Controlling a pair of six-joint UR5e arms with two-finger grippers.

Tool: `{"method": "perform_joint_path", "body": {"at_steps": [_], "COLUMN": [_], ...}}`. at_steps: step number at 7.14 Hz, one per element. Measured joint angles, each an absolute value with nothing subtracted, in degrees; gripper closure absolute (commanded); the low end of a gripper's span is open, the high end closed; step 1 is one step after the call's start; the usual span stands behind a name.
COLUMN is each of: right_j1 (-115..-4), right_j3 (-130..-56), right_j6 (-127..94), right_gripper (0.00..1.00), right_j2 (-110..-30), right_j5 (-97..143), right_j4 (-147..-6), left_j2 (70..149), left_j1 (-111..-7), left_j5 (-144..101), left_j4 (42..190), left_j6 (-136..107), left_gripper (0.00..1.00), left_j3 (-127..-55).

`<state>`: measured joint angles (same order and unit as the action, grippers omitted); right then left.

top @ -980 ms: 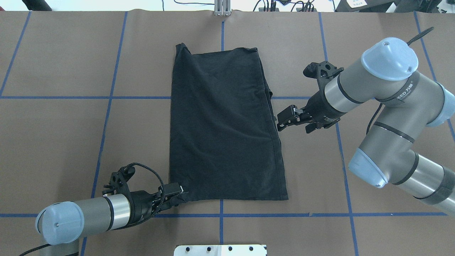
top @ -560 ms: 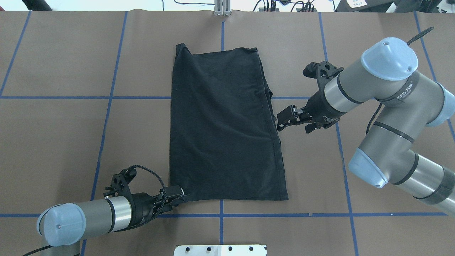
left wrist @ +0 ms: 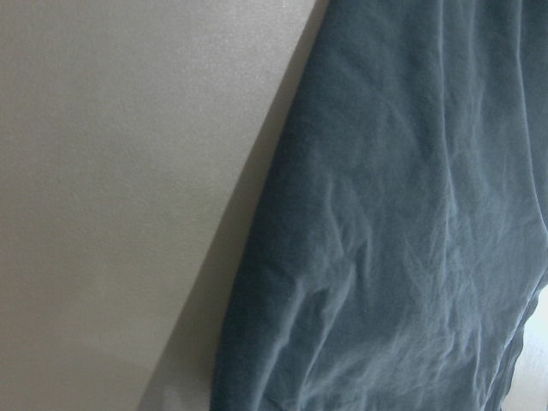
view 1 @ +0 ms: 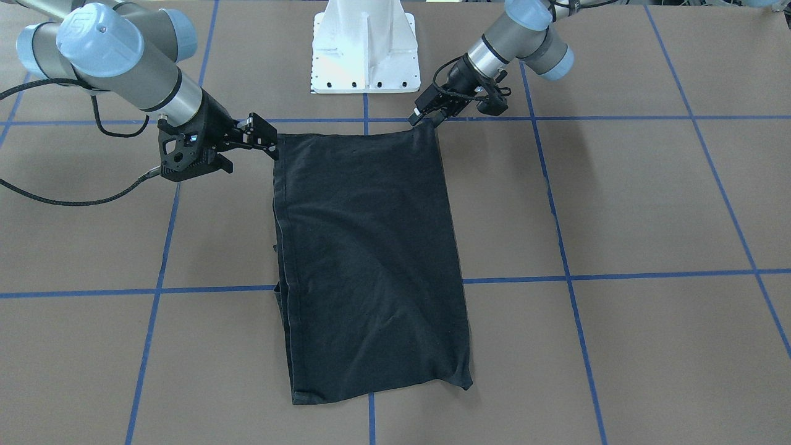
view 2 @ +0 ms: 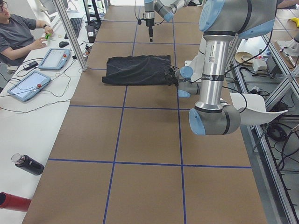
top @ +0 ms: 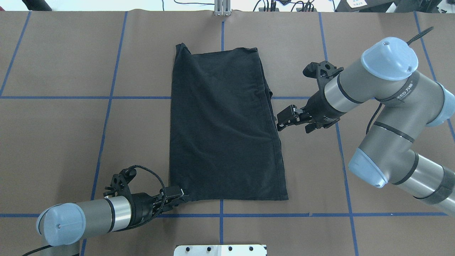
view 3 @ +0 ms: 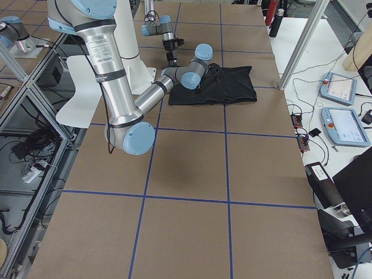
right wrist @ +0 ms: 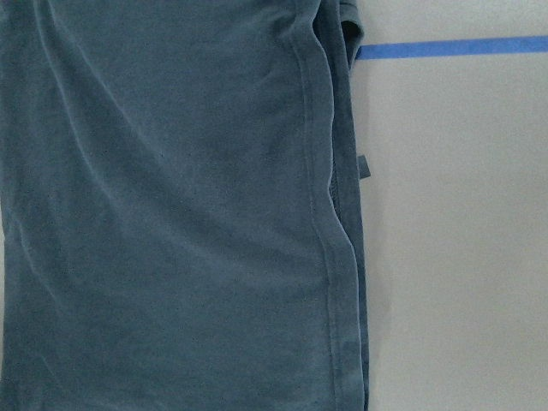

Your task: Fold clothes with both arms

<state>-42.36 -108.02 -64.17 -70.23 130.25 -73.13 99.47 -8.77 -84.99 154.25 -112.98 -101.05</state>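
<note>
The black T-shirt (top: 224,124) lies flat in the middle of the table, folded lengthwise into a long strip; no print shows. It also shows in the front view (view 1: 364,259). My left gripper (top: 178,196) is low at the shirt's near-left corner, and its jaws look open around that corner (view 1: 425,118). The left wrist view shows only the shirt's edge (left wrist: 411,214) and bare table. My right gripper (top: 282,120) is open and empty, held above the table just right of the shirt's right edge (view 1: 264,137). The right wrist view looks down on that hemmed edge (right wrist: 334,257).
The white pedestal base (view 1: 364,55) stands at the near table edge. Blue tape lines (top: 106,106) cross the brown table cover. An operator (view 2: 18,32) sits at a side bench with tablets (view 2: 53,58). A dark bottle (view 2: 28,164) lies on that bench.
My left arm has hardly moved, its gripper still at the shirt's near-left corner. The right arm and the shirt have not moved.
</note>
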Motion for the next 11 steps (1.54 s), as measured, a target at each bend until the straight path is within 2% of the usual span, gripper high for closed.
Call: {"method": "perform_joint_path", "body": {"at_steps": [1, 4, 5, 6, 7, 11], "right_j1": [-42.35, -42.35, -42.36, -42.36, -42.36, -39.59], "right_j3": [-108.01, -107.95, -107.94, -107.93, -107.93, -107.81], "right_j6": [-64.16, -64.16, -64.16, -64.16, -64.16, -67.84], "right_gripper": [0.00, 0.00, 0.00, 0.00, 0.00, 0.00], "right_j2": [-70.23, -70.24, -70.28, -70.30, -70.30, -70.41], "right_j5": [130.25, 130.33, 130.34, 130.34, 130.34, 127.58], "right_j4": [-73.12, -73.16, -73.15, -73.13, -73.13, -73.17], "left_j2": [99.48, 99.49, 99.49, 99.49, 99.49, 99.47], "left_j1": [-8.78, -8.86, -8.96, -9.09, -9.29, -10.68], "left_j5": [-84.99, -84.91, -84.91, -84.90, -84.92, -85.59], "left_j4": [154.25, 154.25, 154.25, 154.25, 154.25, 154.25], "left_j6": [-112.91, -112.69, -112.61, -112.55, -112.52, -112.50], "left_gripper": [0.33, 0.33, 0.41, 0.77, 1.00, 1.00], "left_j3": [-101.07, -100.78, -100.54, -100.43, -100.42, -101.44]}}
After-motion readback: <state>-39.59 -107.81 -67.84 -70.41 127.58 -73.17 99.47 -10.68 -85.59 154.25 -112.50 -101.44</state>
